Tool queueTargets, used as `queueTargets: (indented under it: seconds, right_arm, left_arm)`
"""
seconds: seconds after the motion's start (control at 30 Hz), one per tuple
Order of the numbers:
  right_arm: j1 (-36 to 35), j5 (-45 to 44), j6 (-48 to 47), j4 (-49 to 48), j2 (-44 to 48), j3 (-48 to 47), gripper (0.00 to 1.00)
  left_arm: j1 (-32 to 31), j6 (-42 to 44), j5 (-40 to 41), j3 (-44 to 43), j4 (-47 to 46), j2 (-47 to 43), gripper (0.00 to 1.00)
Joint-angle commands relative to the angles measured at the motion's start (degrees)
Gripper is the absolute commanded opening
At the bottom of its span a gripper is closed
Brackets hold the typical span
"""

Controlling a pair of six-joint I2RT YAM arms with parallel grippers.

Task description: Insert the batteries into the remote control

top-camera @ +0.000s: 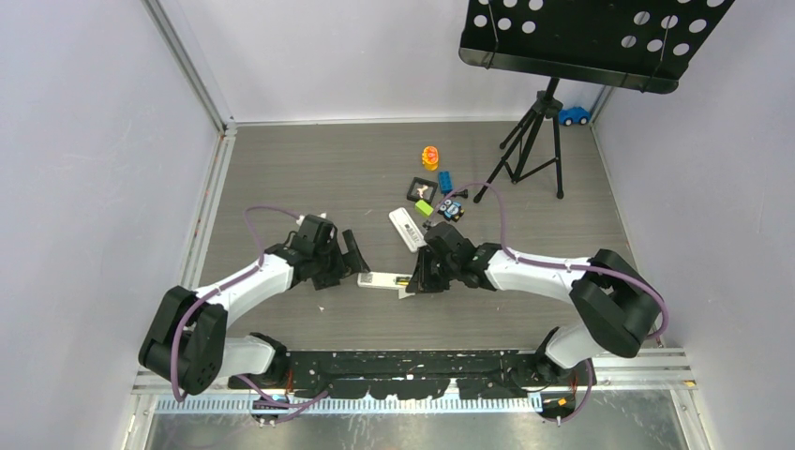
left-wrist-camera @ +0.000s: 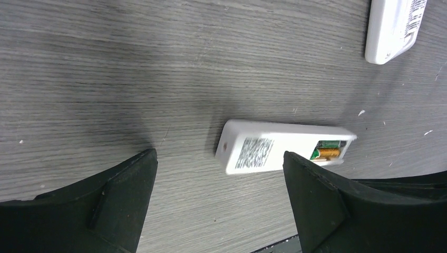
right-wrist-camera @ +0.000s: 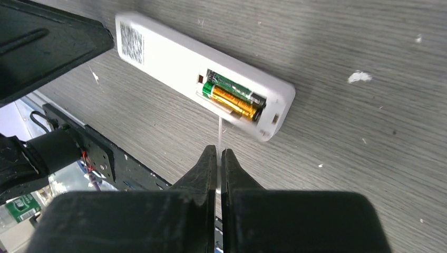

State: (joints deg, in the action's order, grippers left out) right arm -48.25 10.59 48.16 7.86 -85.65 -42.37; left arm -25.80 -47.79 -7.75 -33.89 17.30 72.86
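1. We find the remote control [right-wrist-camera: 174, 63] back-up, batteries [right-wrist-camera: 234, 97] seated, lying lengthwise between left gripper [left-wrist-camera: 217, 155] and right gripper [right-wrist-camera: 219, 153].
2. Left jaws gape; right jaws, nearest the batteries, clench a thin white strip [right-wrist-camera: 219, 134] (the cover, perhaps).

**Surface finishes around the remote control [right-wrist-camera: 174, 58].**

The remote control is smooth white plastic with a faint sheen, and its matt printed label [right-wrist-camera: 132, 37] looks like paper. The batteries [right-wrist-camera: 234, 97] wear glossy metallic wrap, gold and green. The table [left-wrist-camera: 132, 68] is matt grey wood-grain board flecked with white scuffs. Left gripper [left-wrist-camera: 219, 154] and right gripper [right-wrist-camera: 219, 155] have matt black, lightly textured plastic fingers. The thin white strip [right-wrist-camera: 219, 134] between the right fingers looks like plastic too.
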Motion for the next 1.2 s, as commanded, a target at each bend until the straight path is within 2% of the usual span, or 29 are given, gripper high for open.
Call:
queueTargets:
  seconds: [0.0, 0.13, 0.23, 0.37, 0.6, 0.77, 0.93, 1.17]
  right_arm:
    - [0.71, -4.92, -1.07, 2.72, 2.44, -1.41, 0.00]
    - [1.01, 2.22, -2.52, -0.89, 2.20, -1.24, 0.00]
    - [2.26, 12.30, -1.59, -6.95, 3.16, 0.53, 0.00]
    - [5.00, 17.07, 1.19, -14.10, 5.24, 3.11, 0.00]
    - [9.66, 16.13, -0.68, -13.16, 4.52, 2.74, 0.00]
    - [10.44, 16.94, -1.85, -13.79, 1.49, 1.44, 0.00]
    - [10.63, 18.29, -1.72, -14.80, -0.99, 0.75, 0.00]
    - [10.63, 18.89, -1.96, -16.17, -2.57, 1.17, 0.00]
  left_arm:
    - [0.23, -0.96, -0.99, 0.51, -3.51, -1.01, 0.91]
    - [0.23, -1.64, -2.77, 1.09, -5.08, -0.47, 0.90]
    - [0.23, -1.61, -3.14, 1.71, -5.38, -0.33, 0.85]
    - [0.23, -1.52, -3.65, 2.37, -5.72, -0.47, 0.76]
    - [0.23, -1.34, -4.56, 3.19, -5.94, -0.51, 0.61]
    - [0.23, -1.38, -5.97, 3.70, -7.14, -0.18, 0.50]
    - [0.23, -1.34, -6.72, 3.53, -7.37, 0.48, 0.46]
    - [0.23, -1.25, -7.52, 3.27, -8.19, 1.75, 0.44]
